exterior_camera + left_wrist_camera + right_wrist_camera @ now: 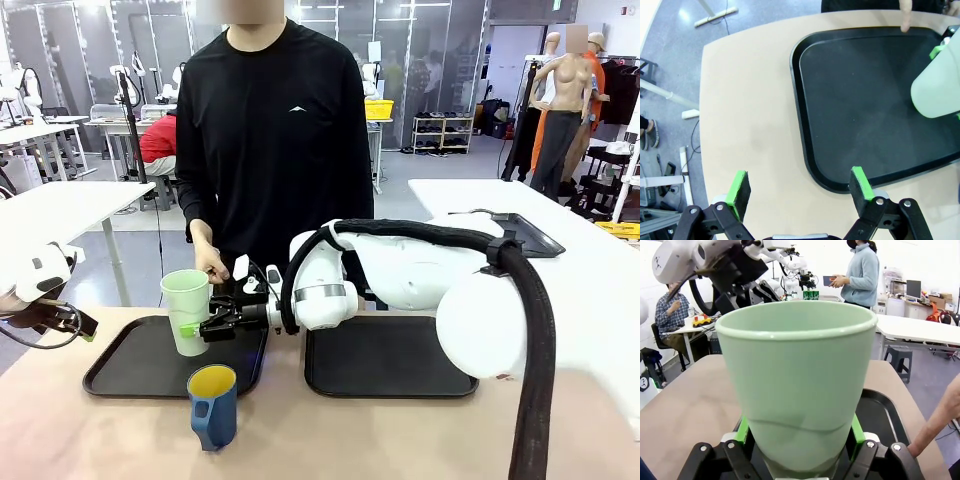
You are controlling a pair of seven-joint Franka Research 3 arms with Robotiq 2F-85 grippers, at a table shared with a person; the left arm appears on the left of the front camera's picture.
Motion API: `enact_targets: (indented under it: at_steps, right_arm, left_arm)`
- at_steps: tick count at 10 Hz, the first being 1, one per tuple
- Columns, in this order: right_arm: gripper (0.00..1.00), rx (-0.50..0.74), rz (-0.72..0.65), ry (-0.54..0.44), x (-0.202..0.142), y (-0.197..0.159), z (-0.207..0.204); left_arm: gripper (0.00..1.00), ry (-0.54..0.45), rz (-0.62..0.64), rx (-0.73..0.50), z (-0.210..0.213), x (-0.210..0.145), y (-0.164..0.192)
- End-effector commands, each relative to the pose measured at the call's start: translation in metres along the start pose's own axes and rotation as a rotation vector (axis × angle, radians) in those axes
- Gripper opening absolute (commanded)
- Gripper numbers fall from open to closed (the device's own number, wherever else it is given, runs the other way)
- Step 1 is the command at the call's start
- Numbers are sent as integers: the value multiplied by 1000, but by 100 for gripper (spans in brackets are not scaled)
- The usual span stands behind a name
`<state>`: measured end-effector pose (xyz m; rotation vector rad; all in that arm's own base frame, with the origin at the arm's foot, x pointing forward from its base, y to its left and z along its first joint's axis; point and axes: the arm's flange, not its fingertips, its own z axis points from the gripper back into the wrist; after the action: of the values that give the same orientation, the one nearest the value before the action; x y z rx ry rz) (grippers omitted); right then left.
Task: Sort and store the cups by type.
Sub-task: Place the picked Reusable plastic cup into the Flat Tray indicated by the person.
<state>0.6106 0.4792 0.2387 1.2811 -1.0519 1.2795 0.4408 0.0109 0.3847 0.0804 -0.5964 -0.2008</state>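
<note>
Tall pale green plastic tumbler (186, 310) is upright at left-centre of the front view, over the right end of the left black plastic tray (120, 375). Can't tell if its base touches the tray. Right gripper (207, 327) comes in sideways, fingers clamped low on the tumbler wall. My read: the low side grip keeps it upright for set-down on that tray.

Short dark blue mug with handle and yellow inside (213, 405) stands on the tan bench (400, 440) just in front of that tray, not yet sorted. Right black plastic tray (390, 370) is likely its slot.

Left gripper (800, 187) hangs over the bench beside the tray edge, fingers apart, holding nothing; probably parked for the mug.

Left wrist view adds the person's fingertip (904, 20) above the tray's far rim, not touching it. Right wrist view shows green pads on both sides of the tumbler.
</note>
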Motion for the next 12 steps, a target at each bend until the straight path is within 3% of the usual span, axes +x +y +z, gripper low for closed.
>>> enact_targets:
  at_steps: [1,9,10,11,12]
  right_arm:
    - [84,-16,9,16,-3,-3,-11]
    - [84,-19,-8,57,-26,-7,-8]
    - [87,-13,-9,68,-26,-7,-7]
    - [100,-5,-6,79,-26,-6,-6]
    - [100,5,-2,90,-24,-5,-5]
  left_arm:
    - [100,0,4,2,0,0,2]
    - [100,0,4,2,0,0,2]
    - [100,0,4,2,0,0,2]
    - [100,0,4,2,0,0,2]
    - [100,0,4,2,0,0,2]
